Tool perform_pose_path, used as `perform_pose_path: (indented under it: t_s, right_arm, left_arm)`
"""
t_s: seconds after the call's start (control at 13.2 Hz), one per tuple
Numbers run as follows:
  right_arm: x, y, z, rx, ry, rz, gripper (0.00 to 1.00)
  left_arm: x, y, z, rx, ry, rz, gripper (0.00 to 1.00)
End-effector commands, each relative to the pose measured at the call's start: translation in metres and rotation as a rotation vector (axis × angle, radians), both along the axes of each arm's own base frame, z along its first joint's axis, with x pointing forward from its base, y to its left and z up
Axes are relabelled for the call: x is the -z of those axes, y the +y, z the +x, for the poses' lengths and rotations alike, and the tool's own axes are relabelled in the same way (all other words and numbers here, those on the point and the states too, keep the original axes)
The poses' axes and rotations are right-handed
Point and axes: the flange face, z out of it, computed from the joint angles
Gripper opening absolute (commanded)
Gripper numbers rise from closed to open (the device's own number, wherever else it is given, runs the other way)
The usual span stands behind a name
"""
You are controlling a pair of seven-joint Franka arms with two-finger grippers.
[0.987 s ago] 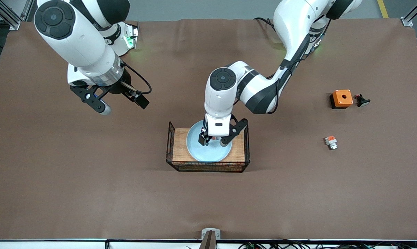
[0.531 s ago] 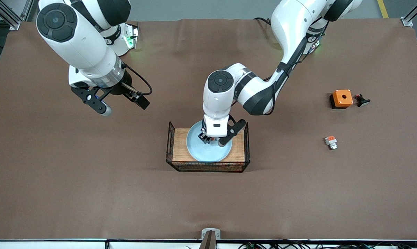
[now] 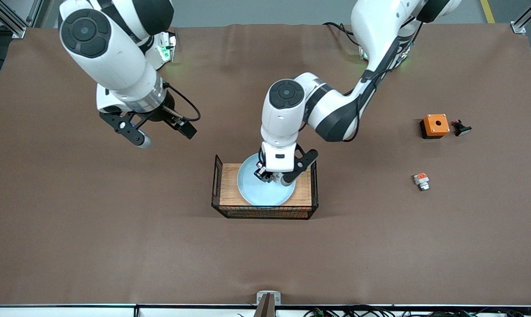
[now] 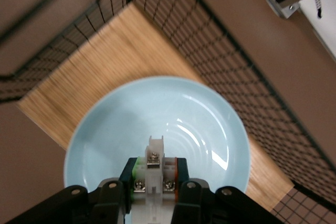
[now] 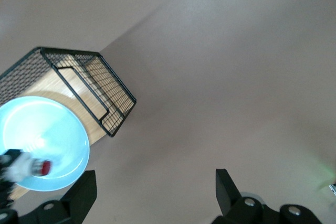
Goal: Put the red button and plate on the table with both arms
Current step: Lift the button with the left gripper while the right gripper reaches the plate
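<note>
We see the left claw (image 3: pixel 272 178) down over the plate (image 3: pixel 256 193), pinched tight on the red button (image 4: pixel 154 169), which sits between its fingers (image 4: pixel 113 200) just above the plate's pale-blue surface; from the left wrist view the button shows a white stem with small screws, green on one flank and orange-red on the other. The plate rests on the wooden top of the black wire rack (image 3: pixel 221 207), directly below that claw, on the brown bench (image 3: pixel 115 246). The right claw (image 3: pixel 159 134) hangs in the air over bare bench toward the right arm's end, well apart from the rack, fingers (image 5: pixel 79 195) spread wide and gripping nothing, and the right arm is starting to move toward the rack. Off toward the left arm's end, well away from the left claw, we spot an orange box (image 3: pixel 436 125) with a hole, a small dark part (image 3: pixel 461 128) just beside it, and a white-grey block (image 3: pixel 421 181) with an orange top. No writing or brand mark is readable anywhere for us.
</note>
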Motion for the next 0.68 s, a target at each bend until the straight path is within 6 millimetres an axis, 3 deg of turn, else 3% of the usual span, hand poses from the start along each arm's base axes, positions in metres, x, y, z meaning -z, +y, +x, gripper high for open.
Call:
perform_pose_path:
  t_s: [0.0,0.3,0.61]
  right_arm:
    - [0.007,0.029,-0.007,0.084,-0.011,0.005,0.99]
    - [0.041,0.101,-0.023,0.337,-0.033,0.017,0.99]
    - [0.086,0.151,-0.032,0.515,-0.045,0.031,1.00]
  left_arm:
    - [-0.059,0.037,0.003,0.040,-0.018,0.063,0.00]
    - [-0.104,0.098,0.021,0.122,-0.010,0.127,0.00]
    - [-0.124,0.165,0.045,0.192,0.009,0.171,0.00]
